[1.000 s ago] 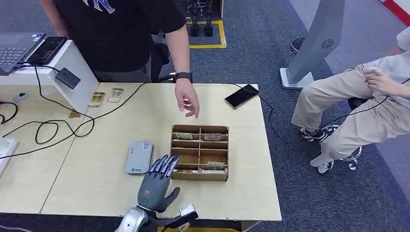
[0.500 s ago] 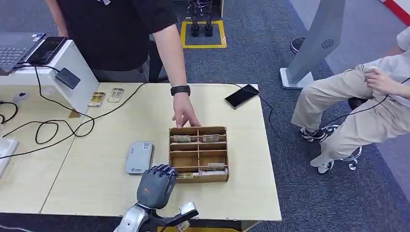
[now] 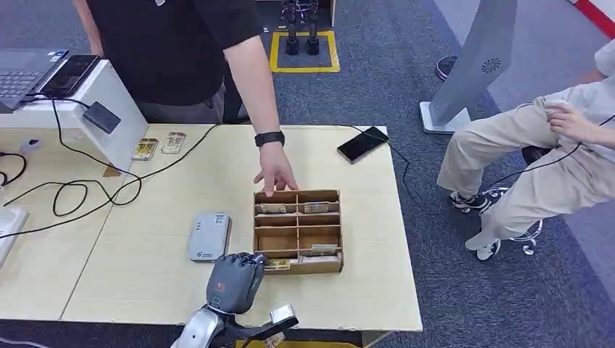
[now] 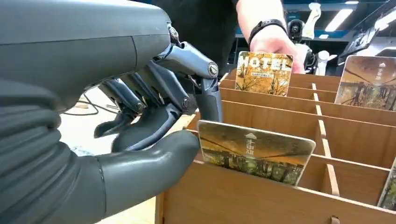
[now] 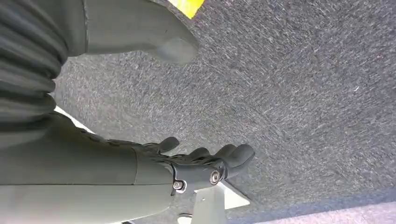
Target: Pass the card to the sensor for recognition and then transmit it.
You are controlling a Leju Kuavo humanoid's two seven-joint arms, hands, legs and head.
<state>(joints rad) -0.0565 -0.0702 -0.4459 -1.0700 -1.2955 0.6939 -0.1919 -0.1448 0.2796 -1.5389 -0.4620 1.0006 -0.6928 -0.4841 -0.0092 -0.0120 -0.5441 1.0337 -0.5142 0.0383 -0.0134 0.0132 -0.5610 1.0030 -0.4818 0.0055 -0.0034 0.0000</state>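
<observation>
My left hand [image 3: 233,279] is at the near left corner of the wooden card box [image 3: 332,267]. In the left wrist view this hand [image 4: 154,116] pinches the corner of a card [image 4: 254,151] with an autumn picture, thumb under it and a finger on top. The card [image 3: 275,264] still stands in the box's near left slot. The grey card sensor [image 3: 209,236] lies flat on the table just left of the box. My right hand [image 5: 201,163] hangs over grey carpet, fingers apart, holding nothing.
A person's hand [image 3: 275,174] rests on the box's far edge, behind a MOTEL card [image 4: 264,72]. Black cables [image 3: 80,192] and a white stand [image 3: 109,138] are at far left, two cards [image 3: 159,145] beside it. A phone [image 3: 362,144] lies far right. A seated person [image 3: 537,167] is off the table's right.
My left hand's fingers went from spread over the box corner to curled onto the card. The person's hand came down onto the box's far edge, and the box shifted slightly left.
</observation>
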